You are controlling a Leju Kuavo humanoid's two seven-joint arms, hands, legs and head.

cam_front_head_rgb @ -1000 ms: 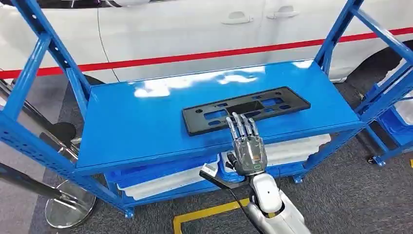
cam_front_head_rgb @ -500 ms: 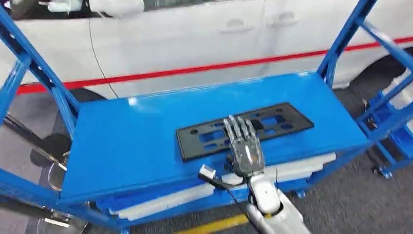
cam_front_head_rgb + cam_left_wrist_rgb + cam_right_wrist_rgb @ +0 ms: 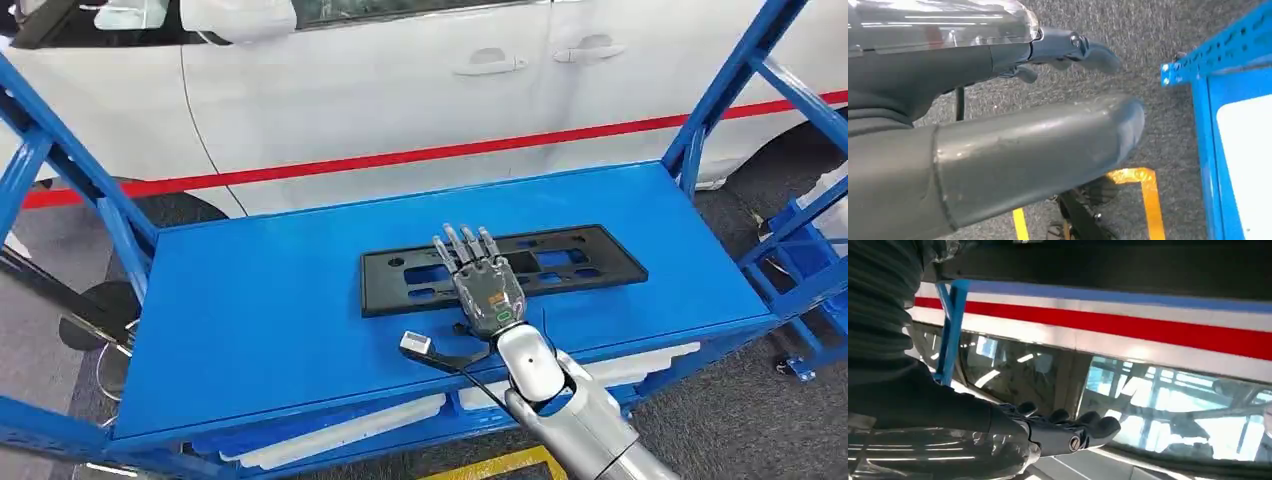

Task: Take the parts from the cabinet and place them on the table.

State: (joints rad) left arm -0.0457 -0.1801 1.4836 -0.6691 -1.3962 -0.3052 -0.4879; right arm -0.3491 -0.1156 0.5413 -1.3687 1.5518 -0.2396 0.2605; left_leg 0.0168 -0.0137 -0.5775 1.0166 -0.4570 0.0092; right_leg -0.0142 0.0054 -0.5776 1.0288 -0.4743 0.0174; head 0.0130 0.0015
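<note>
Behind the blue shelf (image 3: 250, 300) you see a white car (image 3: 400, 90) with a red stripe. The black part (image 3: 560, 262) lies flat near the shelf's middle, closer to its right end. In the head view your right hand (image 3: 478, 285) rests over the part's middle, fingers (image 3: 452, 246) spread and straight. The right wrist view shows them only edge-on. The left wrist view shows your left hand (image 3: 1068, 50) above the grey floor (image 3: 1148, 125), fingers loosely apart, holding nothing.

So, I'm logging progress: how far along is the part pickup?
Nothing looks done: the black plate lies flat on the blue shelf. The right hand is over it with fingers extended, no grip visible. The left hand hangs empty. Grasping and carrying remain.
</note>
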